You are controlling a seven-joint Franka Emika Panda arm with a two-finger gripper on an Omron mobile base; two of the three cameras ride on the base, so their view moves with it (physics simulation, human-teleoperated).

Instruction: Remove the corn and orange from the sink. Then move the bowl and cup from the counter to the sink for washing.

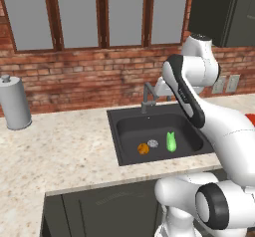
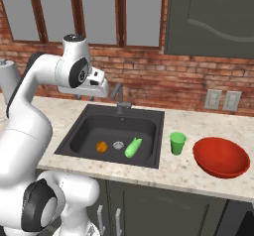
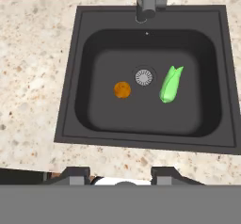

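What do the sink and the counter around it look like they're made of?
The sink looks like matte charcoal composite or coated metal: flat dark walls, no glare, a shiny metal drain. The counter looks like polished speckled granite, beige with dark flecks.

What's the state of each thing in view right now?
corn: lying in the sink, right of the drain.
orange: resting in the sink, left of the drain.
sink: dry, holds both.
cup: upright on the counter, right of the sink.
bowl: upright on the counter, beyond the cup.
gripper: above the sink, empty, jaws apart.
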